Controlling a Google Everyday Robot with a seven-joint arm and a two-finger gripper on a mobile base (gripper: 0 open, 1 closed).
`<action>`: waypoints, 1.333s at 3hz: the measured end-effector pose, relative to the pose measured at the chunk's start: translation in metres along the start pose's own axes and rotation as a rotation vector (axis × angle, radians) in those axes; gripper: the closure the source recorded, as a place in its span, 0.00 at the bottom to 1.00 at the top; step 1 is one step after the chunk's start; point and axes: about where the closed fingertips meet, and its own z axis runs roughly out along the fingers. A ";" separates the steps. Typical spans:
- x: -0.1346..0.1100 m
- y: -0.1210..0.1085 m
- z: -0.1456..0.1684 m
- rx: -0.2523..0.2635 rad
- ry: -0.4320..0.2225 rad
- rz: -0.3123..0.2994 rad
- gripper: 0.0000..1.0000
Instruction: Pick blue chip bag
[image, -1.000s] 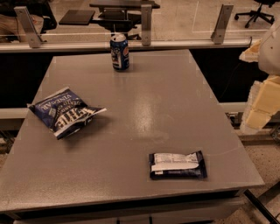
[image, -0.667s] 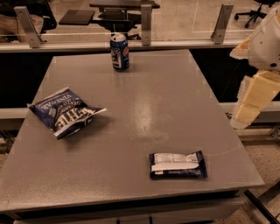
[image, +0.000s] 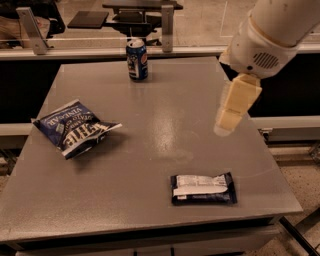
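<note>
The blue chip bag (image: 74, 128) lies crumpled on the left side of the grey table (image: 150, 150), its white lettering facing up. My gripper (image: 227, 121) hangs from the white arm at the right, above the table's right side, well away from the bag and to its right. It holds nothing that I can see.
A blue soda can (image: 136, 60) stands upright at the table's far edge. A flat dark bar wrapper with a white label (image: 202, 188) lies near the front right. A rail with metal posts (image: 30, 30) runs behind the table.
The arm has swung in from the right edge of view, leftward over the table's right side. The bag, can and wrapper have not moved.
</note>
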 end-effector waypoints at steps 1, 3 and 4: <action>-0.044 -0.004 0.026 -0.017 -0.028 -0.023 0.00; -0.142 0.005 0.080 -0.081 -0.088 -0.115 0.00; -0.175 0.015 0.102 -0.114 -0.105 -0.154 0.00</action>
